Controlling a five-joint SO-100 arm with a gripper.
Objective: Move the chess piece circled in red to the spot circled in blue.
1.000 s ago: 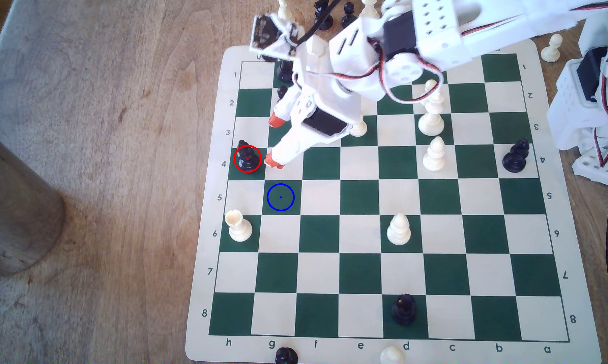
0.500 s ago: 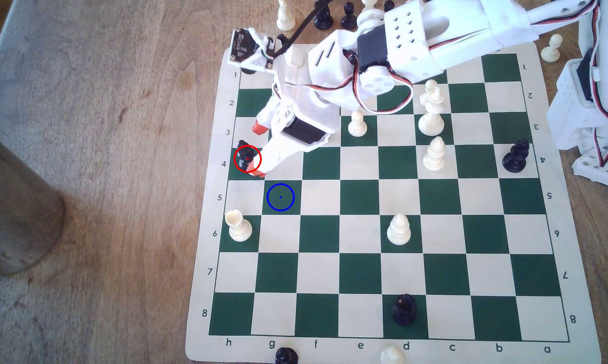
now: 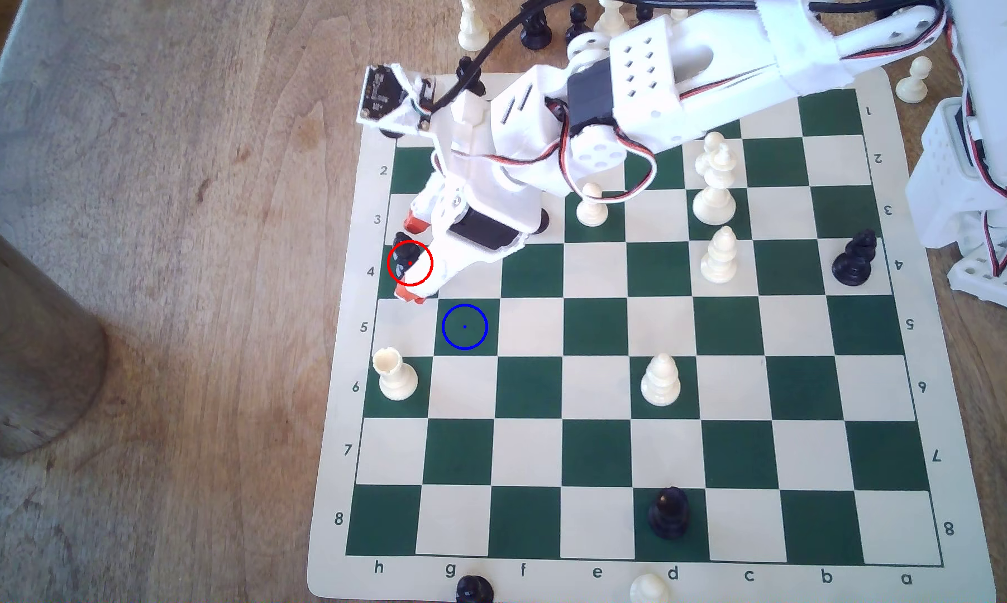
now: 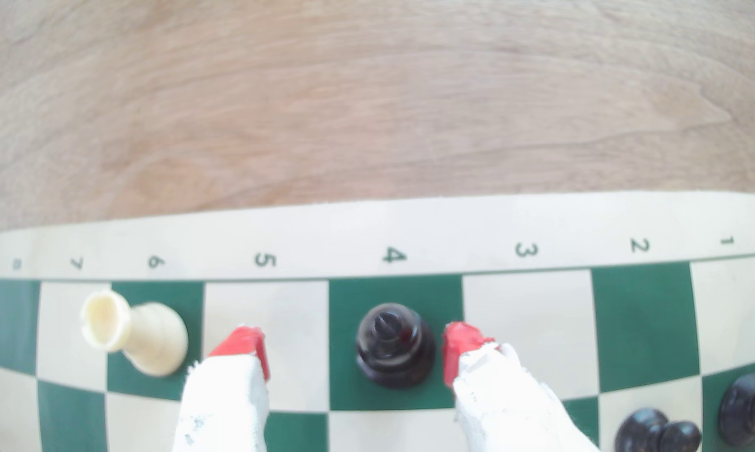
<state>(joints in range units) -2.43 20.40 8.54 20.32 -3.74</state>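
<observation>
The chess piece circled in red (image 3: pixel 404 254) is a black bishop-like piece standing upright on green square h4, at the board's edge on the exterior view's left. My gripper (image 3: pixel 414 258) is open around it, with one red fingertip (image 3: pixel 415 221) on the row-3 side and the other on the row-5 side. In the wrist view the piece (image 4: pixel 393 343) sits between the red-tipped fingers (image 4: pixel 459 352), closer to the row-3 one, and the gripper (image 4: pixel 353 353) holds nothing. The spot circled in blue (image 3: pixel 464 327) is the bare green square g5, diagonally adjacent.
A white rook (image 3: pixel 395 376) stands on h6, two squares from the piece. Black pawns (image 4: pixel 658 430) sit near rows 1 and 2 beside the arm. White pieces (image 3: pixel 718 255) stand mid-board. A wooden cylinder (image 3: pixel 25 348) stands off the board on the exterior view's left.
The gripper swung toward the exterior view's left, from beside the circled piece to straddling it with one finger on each side. The piece has stayed on its square.
</observation>
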